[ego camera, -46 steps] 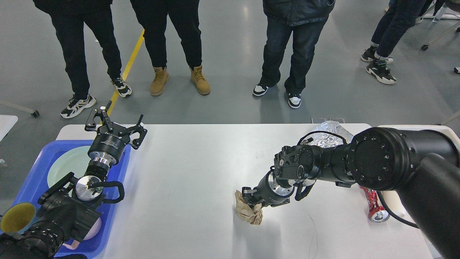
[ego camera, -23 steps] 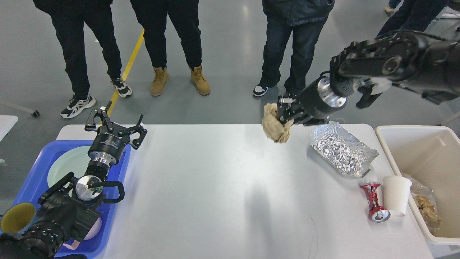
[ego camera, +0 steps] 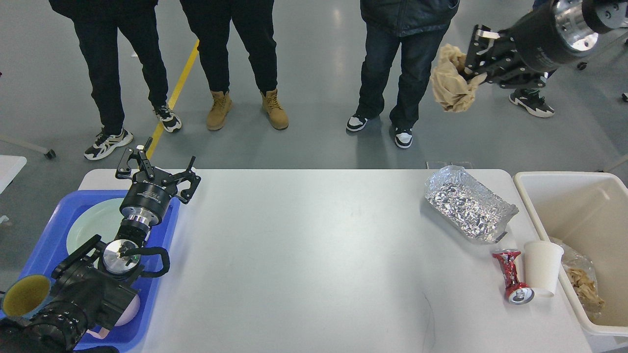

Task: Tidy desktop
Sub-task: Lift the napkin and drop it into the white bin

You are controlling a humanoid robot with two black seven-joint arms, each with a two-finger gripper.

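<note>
The desktop (ego camera: 304, 255) is a wide white tabletop filling the lower half of the head view. High at the upper right, well above the floor beyond the table's far edge, my right gripper (ego camera: 472, 68) is shut on a crumpled brown paper wad (ego camera: 450, 86). My left gripper (ego camera: 157, 169) hangs open and empty over the far left corner of the table, above a blue tray (ego camera: 49, 230). On the right part of the table lie a crinkled foil container (ego camera: 468, 203), a crushed red can (ego camera: 511, 276) and a white paper cup (ego camera: 542, 267).
A cream bin (ego camera: 579, 215) with some waste inside stands off the table's right edge. The blue tray holds a pale green plate (ego camera: 93, 228) and a yellow-lined cup (ego camera: 24, 295). Several people stand on the floor beyond the table.
My right arm lifted the paper wad off the middle of the table, then carried it up and to the right. The left arm stayed still.
</note>
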